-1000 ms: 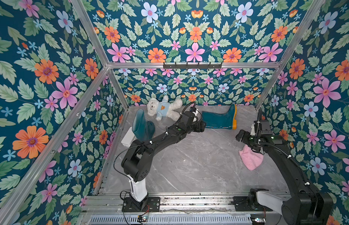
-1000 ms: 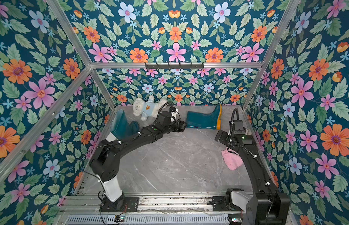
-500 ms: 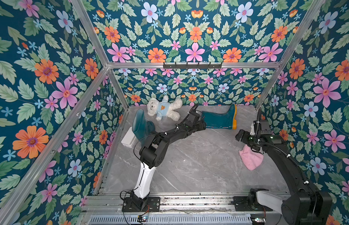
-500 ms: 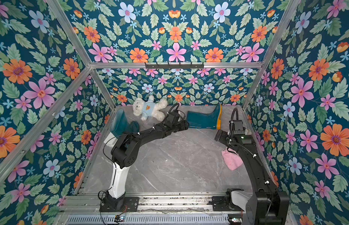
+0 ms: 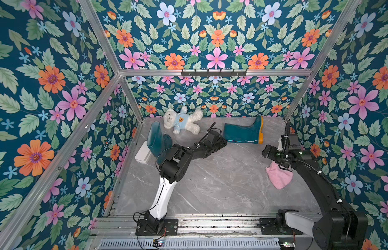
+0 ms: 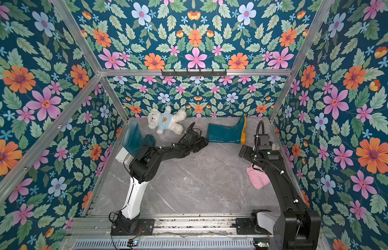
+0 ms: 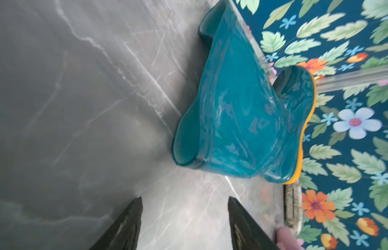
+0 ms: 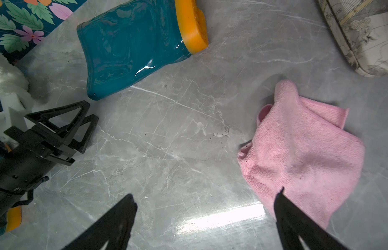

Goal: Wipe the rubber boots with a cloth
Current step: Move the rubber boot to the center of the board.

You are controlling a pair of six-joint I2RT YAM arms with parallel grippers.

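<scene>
boot (image 7: 243, 112) on its side nr l tool (image 7: 184, 198), jaws apart

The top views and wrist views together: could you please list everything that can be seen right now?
boots: two, teal with orange soles; this one on its side near the back wall, the other upright by the left wall
cloth: one, pink; crumpled on the table, right side
bear: one, white in a pale blue top; at the back wall
box: one, white; beside the upright boot
patterned item: one, cream; by the right wall, kind unclear
hook rail: one, black; on the back frame
table: grey marble
walls: floral, dark blue
left gripper: open, empty; at the lying boot's mouth
right gripper: open, empty; beside the cloth
</scene>
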